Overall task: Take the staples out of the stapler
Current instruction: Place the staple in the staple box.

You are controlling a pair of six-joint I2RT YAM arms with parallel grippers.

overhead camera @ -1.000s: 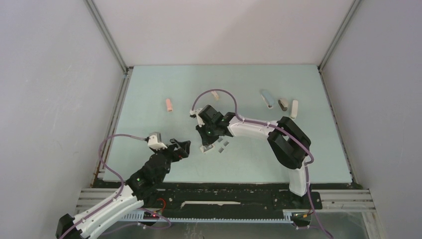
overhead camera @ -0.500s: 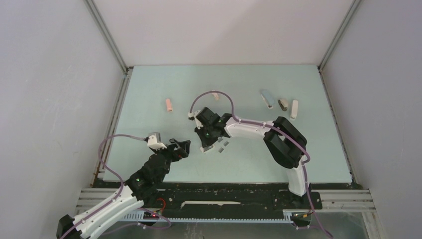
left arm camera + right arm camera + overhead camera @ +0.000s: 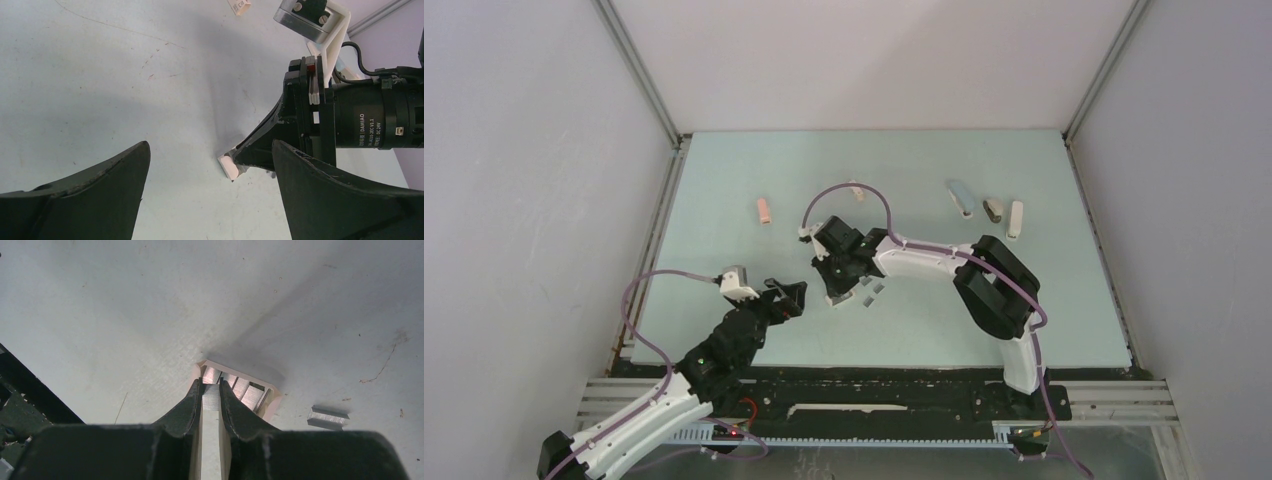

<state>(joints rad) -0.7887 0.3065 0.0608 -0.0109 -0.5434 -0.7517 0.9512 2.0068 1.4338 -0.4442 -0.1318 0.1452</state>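
A small pale stapler (image 3: 270, 396) lies open on the table with several grey strips of staples (image 3: 246, 392) in its tray. My right gripper (image 3: 211, 385) reaches down into that tray, shut on one ribbed staple strip (image 3: 211, 397) between its fingertips. One loose strip (image 3: 327, 418) lies on the table to its right; three loose strips (image 3: 871, 293) show from above beside the stapler (image 3: 835, 298). My left gripper (image 3: 210, 150) stands open just left of it, nothing between its fingers, facing the stapler's white end (image 3: 228, 166).
At the back of the mat lie other small staplers: a pink one (image 3: 764, 210), a pale one (image 3: 857, 192) by the cable, a blue one (image 3: 961, 197), a dark one (image 3: 992, 209) and a white one (image 3: 1015, 219). Walls enclose the mat's left, right and far sides.
The right wrist has shifted slightly left over the stapler, jaws still shut. The left arm has not moved.
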